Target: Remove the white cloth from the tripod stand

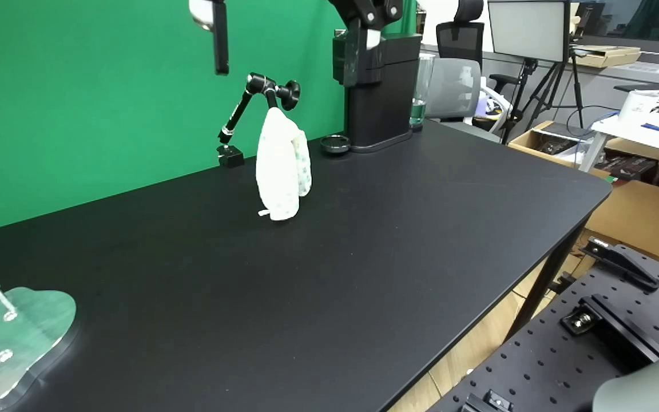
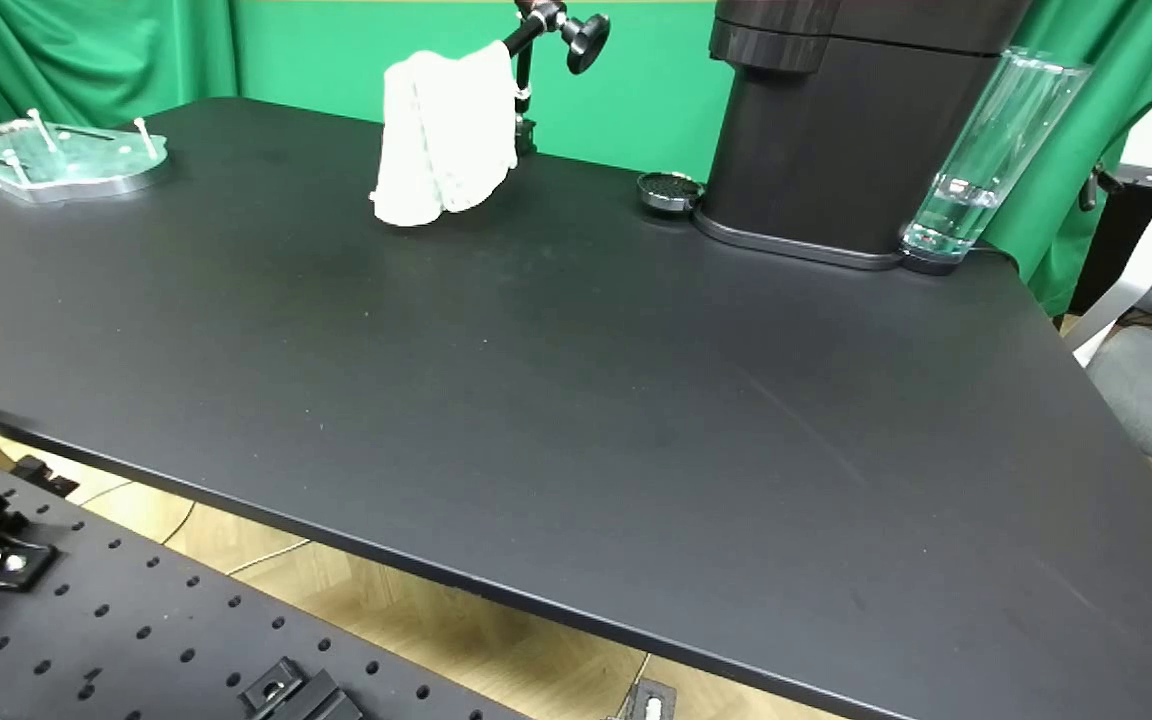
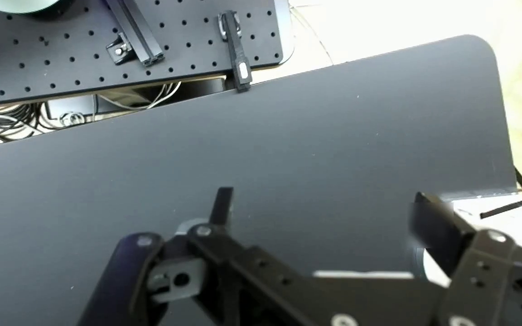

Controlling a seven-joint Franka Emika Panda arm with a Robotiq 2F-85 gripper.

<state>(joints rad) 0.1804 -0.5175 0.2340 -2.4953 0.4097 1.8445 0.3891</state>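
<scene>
The white cloth [image 1: 278, 171] hangs draped over the black jointed tripod stand [image 1: 256, 86] near the green backdrop. The cloth [image 2: 446, 135] and the stand's knob and upper joint [image 2: 586, 42] also show in an exterior view. The cloth hangs from the stand's upper part; whether its hem touches the table is unclear. My gripper [image 1: 290, 63] is open and empty, with its fingers wide apart at the top of an exterior view, apart from the cloth. In the wrist view the open gripper [image 3: 324, 199] faces bare dark tabletop; the cloth is not identifiable there.
A black machine [image 1: 378, 86] with a clear water tank [image 2: 986, 150] stands right of the cloth. A small round black dish [image 2: 669, 190] lies beside it. A greenish translucent plate with pegs [image 1: 26, 332] lies at the left. A perforated board [image 3: 84, 54] borders the table.
</scene>
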